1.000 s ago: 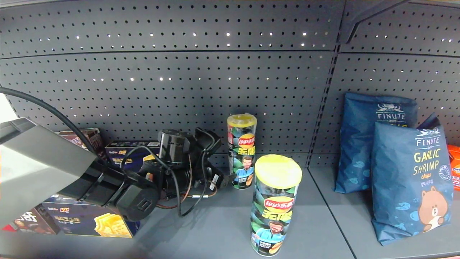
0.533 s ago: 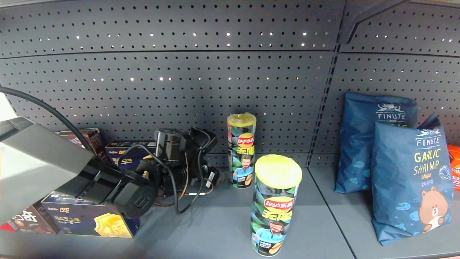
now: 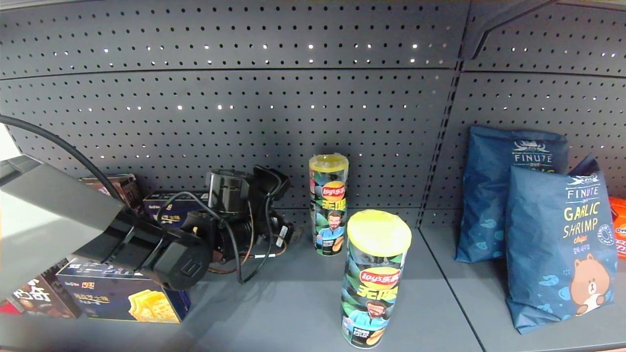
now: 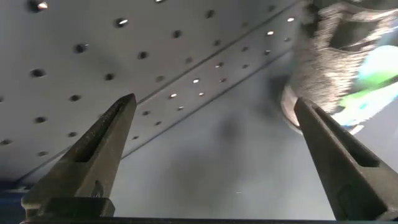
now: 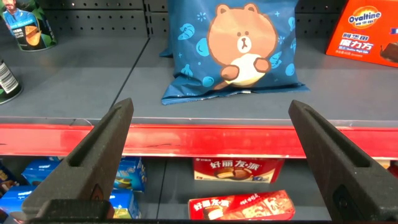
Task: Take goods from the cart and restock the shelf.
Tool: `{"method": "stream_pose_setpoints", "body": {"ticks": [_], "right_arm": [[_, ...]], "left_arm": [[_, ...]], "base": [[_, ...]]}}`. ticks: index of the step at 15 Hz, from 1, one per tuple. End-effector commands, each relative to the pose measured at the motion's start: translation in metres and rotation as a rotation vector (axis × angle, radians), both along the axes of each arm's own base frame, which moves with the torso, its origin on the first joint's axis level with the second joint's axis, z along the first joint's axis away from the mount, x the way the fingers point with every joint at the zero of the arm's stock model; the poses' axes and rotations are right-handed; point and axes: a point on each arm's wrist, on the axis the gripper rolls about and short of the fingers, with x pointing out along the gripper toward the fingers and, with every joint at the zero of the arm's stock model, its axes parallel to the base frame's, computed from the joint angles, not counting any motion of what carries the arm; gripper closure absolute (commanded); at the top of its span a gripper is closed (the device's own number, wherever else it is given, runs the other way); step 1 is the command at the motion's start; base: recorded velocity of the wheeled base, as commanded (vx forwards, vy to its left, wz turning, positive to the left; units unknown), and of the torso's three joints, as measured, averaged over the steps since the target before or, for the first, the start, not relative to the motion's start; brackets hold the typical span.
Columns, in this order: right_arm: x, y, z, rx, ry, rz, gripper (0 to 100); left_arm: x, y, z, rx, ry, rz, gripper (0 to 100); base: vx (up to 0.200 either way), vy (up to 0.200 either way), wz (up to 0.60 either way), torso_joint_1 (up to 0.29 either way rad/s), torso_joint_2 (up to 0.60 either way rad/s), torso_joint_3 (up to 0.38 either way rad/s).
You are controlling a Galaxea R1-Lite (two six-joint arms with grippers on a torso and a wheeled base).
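Observation:
Two chip cans with yellow lids stand upright on the grey shelf: the rear can by the pegboard and the front can nearer the shelf's edge. My left gripper lies low over the shelf, just left of the rear can and apart from it. In the left wrist view the left gripper is open and holds nothing, with the blurred rear can off to one side. My right gripper is open and empty in front of the shelf's red edge strip, facing a blue bear bag.
Blue snack bags and an orange box fill the shelf's right bay. Cracker boxes lie under and behind my left arm. A pegboard wall closes the back. Boxes sit on the lower shelf.
My left arm has drawn back to the left, so its gripper is now farther from the rear can. Both cans and the bags stay in place.

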Motion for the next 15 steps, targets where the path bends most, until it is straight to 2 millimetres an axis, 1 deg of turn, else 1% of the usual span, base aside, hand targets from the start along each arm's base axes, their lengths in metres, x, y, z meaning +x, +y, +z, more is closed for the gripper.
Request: {"method": "stream_pose_setpoints", "body": {"ticks": [1, 5, 13, 15], "right_arm": [[0.000, 0.000, 0.000, 0.000, 0.001, 0.000, 0], [0.000, 0.000, 0.000, 0.000, 0.001, 0.000, 0], [0.000, 0.000, 0.000, 0.000, 0.001, 0.000, 0], [0.000, 0.000, 0.000, 0.000, 0.001, 0.000, 0]], "left_arm": [[0.002, 0.002, 0.001, 0.001, -0.004, 0.011, 0], [0.007, 0.000, 0.007, 0.004, -0.002, 0.020, 0], [0.012, -0.005, 0.003, 0.010, 0.016, 0.013, 0], [0.013, -0.009, 0.005, 0.008, 0.012, 0.003, 0]], "base": [[0.000, 0.000, 0.00, 0.000, 0.00, 0.000], [0.000, 0.000, 0.00, 0.000, 0.00, 0.000], [0.000, 0.000, 0.00, 0.000, 0.00, 0.000], [0.000, 0.000, 0.00, 0.000, 0.00, 0.000]]}}
